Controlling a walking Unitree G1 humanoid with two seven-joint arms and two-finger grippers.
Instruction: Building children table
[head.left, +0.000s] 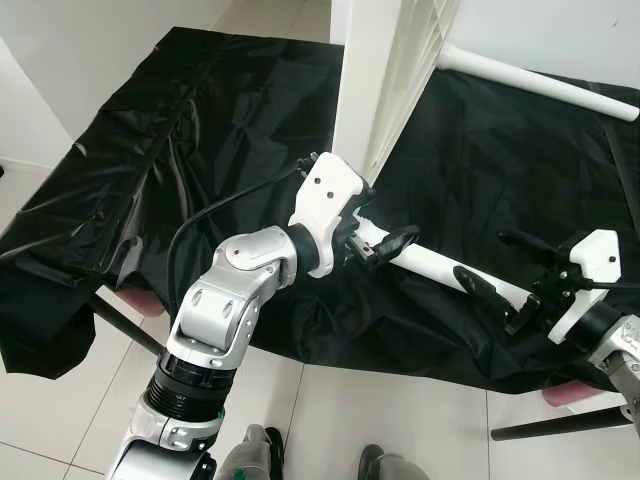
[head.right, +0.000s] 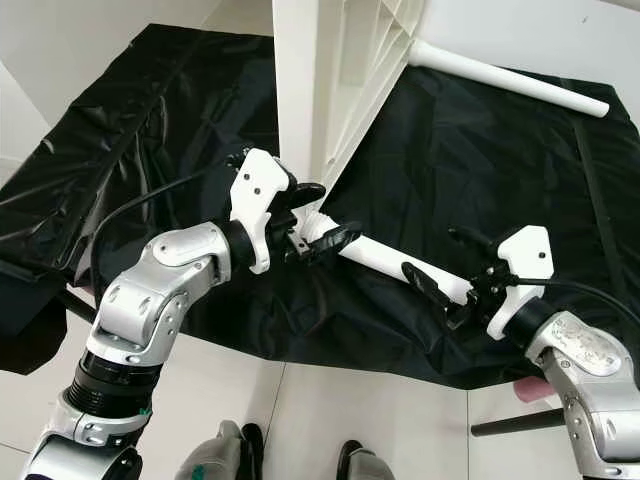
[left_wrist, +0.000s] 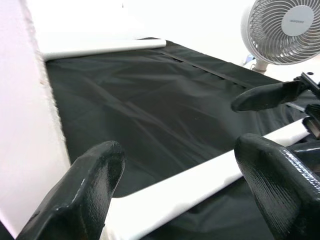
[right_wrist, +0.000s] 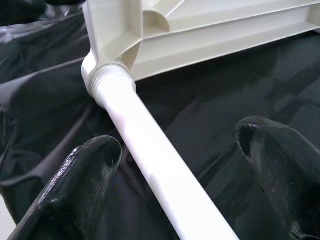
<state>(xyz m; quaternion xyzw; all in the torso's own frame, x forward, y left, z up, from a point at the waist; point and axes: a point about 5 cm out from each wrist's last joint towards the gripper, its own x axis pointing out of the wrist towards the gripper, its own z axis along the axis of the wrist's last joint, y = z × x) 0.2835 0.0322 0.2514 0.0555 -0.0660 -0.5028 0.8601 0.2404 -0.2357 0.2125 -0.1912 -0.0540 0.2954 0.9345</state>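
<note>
A white tabletop stands on edge on the black-covered work surface. A white table leg is joined to its lower corner socket and runs out toward my right. My left gripper is open around the leg close to the tabletop corner, with the leg passing between its fingers untouched. My right gripper is open around the leg's free end, one finger on each side of the leg.
A second white leg is joined to the tabletop's far corner at the back right of the cloth. A white fan stands beyond the surface. Black support bars stick out under the near edge. Grey shoes stand on the tiled floor below.
</note>
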